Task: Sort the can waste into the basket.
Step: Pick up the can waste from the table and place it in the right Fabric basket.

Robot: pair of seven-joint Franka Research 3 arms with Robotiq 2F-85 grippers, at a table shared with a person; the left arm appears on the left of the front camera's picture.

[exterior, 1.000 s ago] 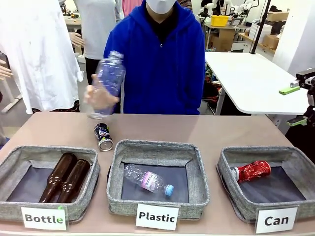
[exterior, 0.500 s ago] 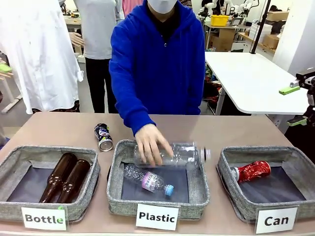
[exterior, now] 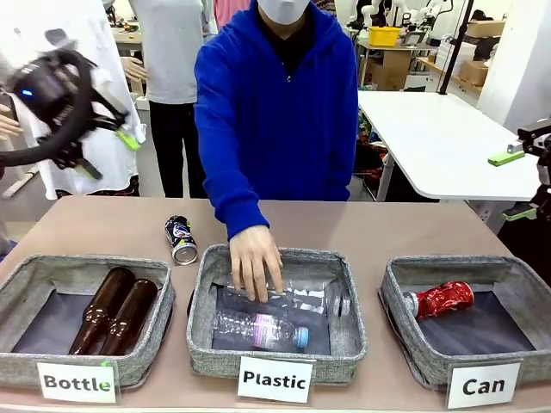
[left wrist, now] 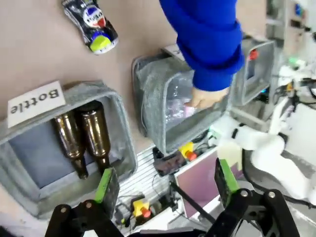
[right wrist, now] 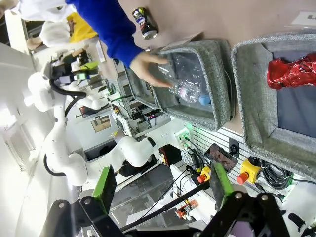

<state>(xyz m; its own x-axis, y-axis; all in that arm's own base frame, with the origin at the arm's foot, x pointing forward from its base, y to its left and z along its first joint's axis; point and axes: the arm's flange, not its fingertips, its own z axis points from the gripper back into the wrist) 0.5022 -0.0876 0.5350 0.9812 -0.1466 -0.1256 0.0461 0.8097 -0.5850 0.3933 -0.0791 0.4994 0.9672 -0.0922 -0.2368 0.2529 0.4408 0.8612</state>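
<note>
The red can point(exterior: 439, 299) lies in the Can basket point(exterior: 465, 263); the dark can point(exterior: 180, 238) lies on the table point(exterior: 387, 224), just beyond the gap between the Bottle and Plastic baskets. The left gripper point(left wrist: 165, 182) and right gripper point(right wrist: 163, 183) hang high, both spread wide and empty. Likely step: reaching for the dark can, so the left must descend and straddle it

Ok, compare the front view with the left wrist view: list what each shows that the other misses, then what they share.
Front view: the white "Plastic" label and "Can" label, and the red can whole in the Can basket. Left wrist view: red-and-yellow buttons past the table edge, beyond the open left gripper. Both: the dark can lying on the table, two brown bottles in the Bottle basket, the person's hand on a clear bottle in the Plastic basket.
</note>
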